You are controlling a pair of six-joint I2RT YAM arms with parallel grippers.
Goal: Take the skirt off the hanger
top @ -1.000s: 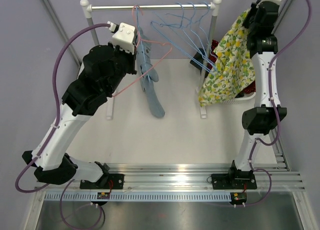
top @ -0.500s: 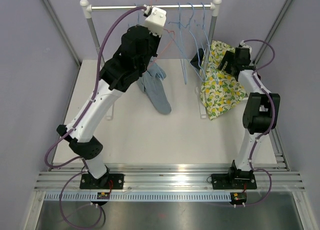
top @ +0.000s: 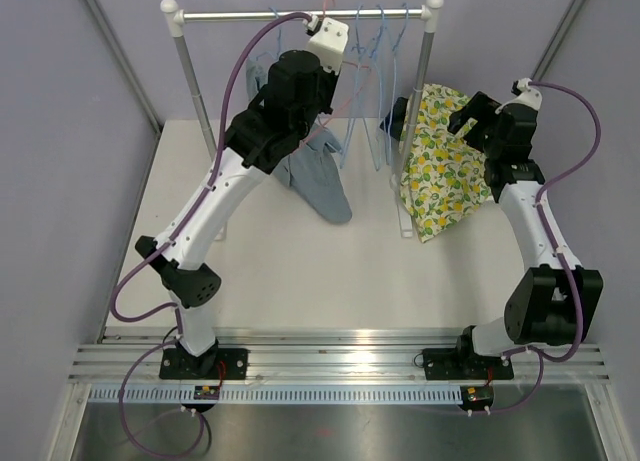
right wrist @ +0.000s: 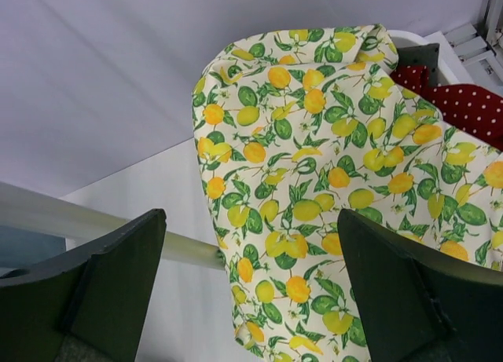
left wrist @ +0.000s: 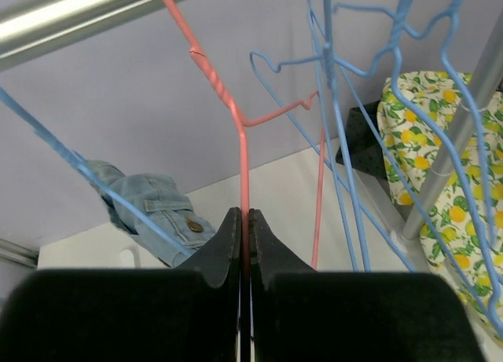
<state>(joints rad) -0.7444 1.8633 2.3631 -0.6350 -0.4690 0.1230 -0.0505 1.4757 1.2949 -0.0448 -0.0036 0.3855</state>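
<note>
The skirt (top: 440, 171), cream with lemons and green leaves, lies draped over the basket beside the rack's right post. It is off any hanger, and it fills the right wrist view (right wrist: 314, 181). My right gripper (right wrist: 251, 217) hangs open above it with nothing between the fingers; in the top view the gripper (top: 470, 116) is just right of the post. My left gripper (left wrist: 244, 214) is shut on the wire of the bare pink hanger (left wrist: 240, 126), whose hook reaches up to the silver rail (left wrist: 71, 12) among the blue hangers.
Several empty blue hangers (top: 385, 41) hang on the rail (top: 250, 14). A denim garment (top: 315, 176) hangs on a blue hanger at the left. A red polka-dot cloth (right wrist: 464, 103) lies in the white basket behind the skirt. The rack's right post (top: 420, 111) stands close to my right gripper.
My right gripper has opened and let the skirt drop onto the basket. The left arm has carried the pink hanger to the right along the rail, still gripping it.
</note>
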